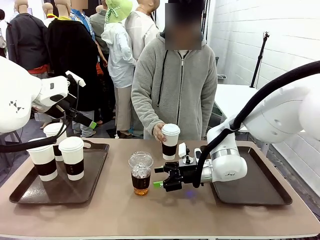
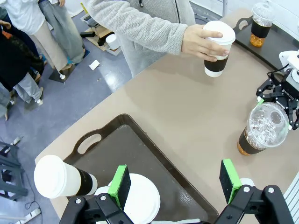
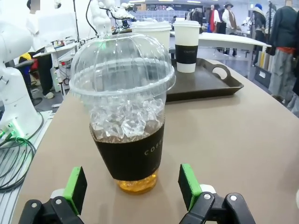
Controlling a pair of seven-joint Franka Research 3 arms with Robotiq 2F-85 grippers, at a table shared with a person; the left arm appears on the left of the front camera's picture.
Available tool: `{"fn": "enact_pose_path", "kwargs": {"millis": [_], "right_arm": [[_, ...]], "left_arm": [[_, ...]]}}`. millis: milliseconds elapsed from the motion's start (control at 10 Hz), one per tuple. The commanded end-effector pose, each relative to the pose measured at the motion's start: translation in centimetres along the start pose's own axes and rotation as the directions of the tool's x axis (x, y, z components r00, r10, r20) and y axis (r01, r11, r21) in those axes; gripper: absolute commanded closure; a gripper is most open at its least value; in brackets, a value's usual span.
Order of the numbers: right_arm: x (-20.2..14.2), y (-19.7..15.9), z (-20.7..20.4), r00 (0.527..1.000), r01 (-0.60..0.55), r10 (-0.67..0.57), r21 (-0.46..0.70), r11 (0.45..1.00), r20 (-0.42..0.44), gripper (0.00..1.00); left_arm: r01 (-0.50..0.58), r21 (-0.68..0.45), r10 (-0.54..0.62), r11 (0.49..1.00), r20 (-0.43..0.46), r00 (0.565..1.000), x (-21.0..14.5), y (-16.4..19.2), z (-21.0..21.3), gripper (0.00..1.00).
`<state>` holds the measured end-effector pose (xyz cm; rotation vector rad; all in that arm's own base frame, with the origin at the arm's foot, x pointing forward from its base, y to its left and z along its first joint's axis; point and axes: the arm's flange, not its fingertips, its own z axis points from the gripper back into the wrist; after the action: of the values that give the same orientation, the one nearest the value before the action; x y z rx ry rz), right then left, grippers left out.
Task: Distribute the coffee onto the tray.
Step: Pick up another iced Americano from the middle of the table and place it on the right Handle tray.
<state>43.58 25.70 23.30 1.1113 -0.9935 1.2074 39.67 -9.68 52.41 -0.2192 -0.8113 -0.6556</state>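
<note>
Two claws are both standing open. The right arm is holding low and level across the middle of the table [image 1: 110, 210]. Its right claw [image 1: 159, 177] is pointing sideways at an iced coffee cup [image 1: 141, 172] standing near the table's middle, with the fingertips just beside the cup and not touching it. The left arm is hovering raised over the table's left end. Its left claw [image 1: 89, 122] is angling down above the left-hand tray [image 1: 30, 192], where three white paper cups [image 1: 73, 157] are standing. At the far edge a person's hand [image 1: 159, 132] is gripping a fourth paper cup [image 1: 170, 142] that is standing on the table.

From the right wrist, ice and amber drink are showing under the dome lid, and the cup is sitting just ahead of the spread pads [image 3: 76, 184]. From the left wrist, the left claw [image 2: 175, 183] is hanging wide apart over white lids. Farther off, a second iced cup [image 2: 261, 23] is standing on the right-hand tray [image 2: 275, 46] beside its handle.
</note>
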Motion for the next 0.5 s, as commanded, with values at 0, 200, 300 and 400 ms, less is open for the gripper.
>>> {"fn": "enact_pose_path", "kwargs": {"millis": [0, 200, 300, 400], "right_arm": [[-0.1, -0.5, -1.4, 1.0, -0.026, 0.026, 0.017, 1.0, 0.01, 0.0], [0.0, -0.8, -2.2, 0.999, -0.032, 0.031, 0.033, 0.999, 0.017, 0.0], [0.2, -0.9, -2.6, 1.0, -0.025, 0.024, 0.059, 0.998, 0.02, 0.0], [0.3, -0.8, -2.8, 1.0, -0.02, 0.018, 0.072, 0.997, 0.019, 0.0]], "left_arm": [[-0.003, -0.001, 0.003, 1.0, -0.007, 1.0, 0.1, 0.2, 0.0, 0.0], [-0.003, -0.001, 0.003, 1.0, -0.007, 1.0, 0.1, 0.2, 0.0, 0.0], [-0.003, -0.001, 0.003, 1.0, -0.007, 1.0, 0.1, 0.2, 0.0, 0.0], [-0.003, -0.001, 0.003, 1.0, -0.007, 1.0, 0.1, 0.2, 0.0, 0.0]]}}
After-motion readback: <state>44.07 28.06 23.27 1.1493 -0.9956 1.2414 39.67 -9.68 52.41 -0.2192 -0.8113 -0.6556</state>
